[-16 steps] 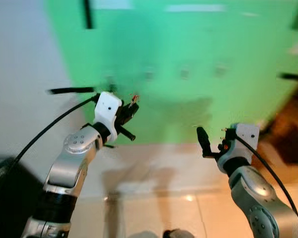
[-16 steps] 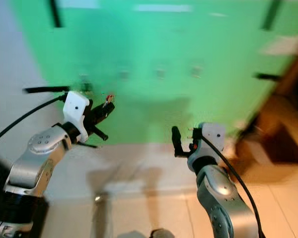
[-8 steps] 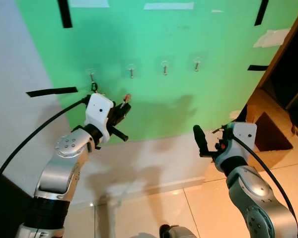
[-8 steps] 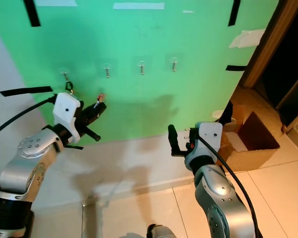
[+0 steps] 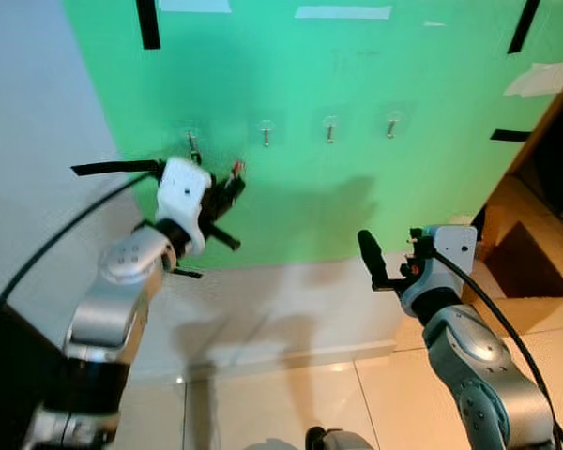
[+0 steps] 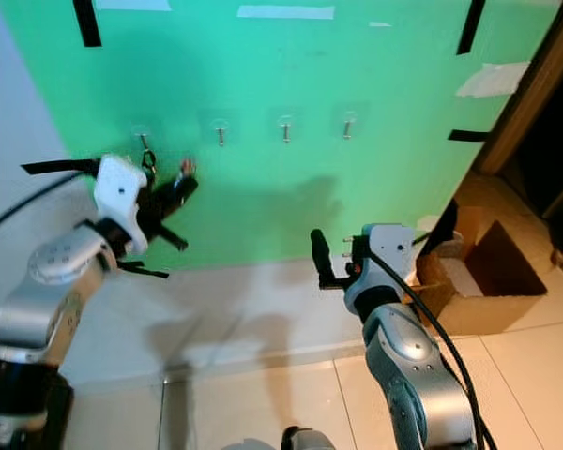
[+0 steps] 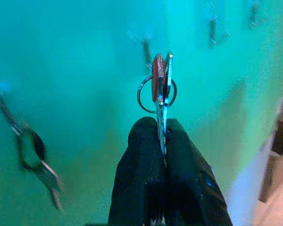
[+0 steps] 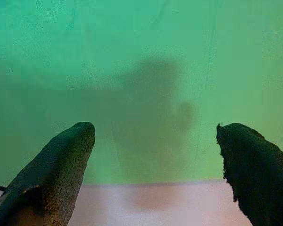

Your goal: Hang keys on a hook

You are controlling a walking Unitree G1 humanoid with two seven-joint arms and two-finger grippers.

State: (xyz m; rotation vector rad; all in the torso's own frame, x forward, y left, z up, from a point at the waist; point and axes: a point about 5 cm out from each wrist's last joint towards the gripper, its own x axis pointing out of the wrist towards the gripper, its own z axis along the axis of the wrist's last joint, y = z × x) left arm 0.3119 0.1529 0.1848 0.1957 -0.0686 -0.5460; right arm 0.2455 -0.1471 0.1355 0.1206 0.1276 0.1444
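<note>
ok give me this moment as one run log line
left gripper: shut on red-tagged key ring, near row of wall hooks | right gripper: open, idle | leftmost hook: already holds keys

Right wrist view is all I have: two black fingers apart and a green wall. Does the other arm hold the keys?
Observer: Yes. The left gripper is shut on the keys; the ring and a red-headed key stick out past its fingers.
Operator: How many hooks are there?
Observer: Four hooks in a row on the green wall.
Operator: Is any taken?
Observer: The leftmost hook already carries another key set.
</note>
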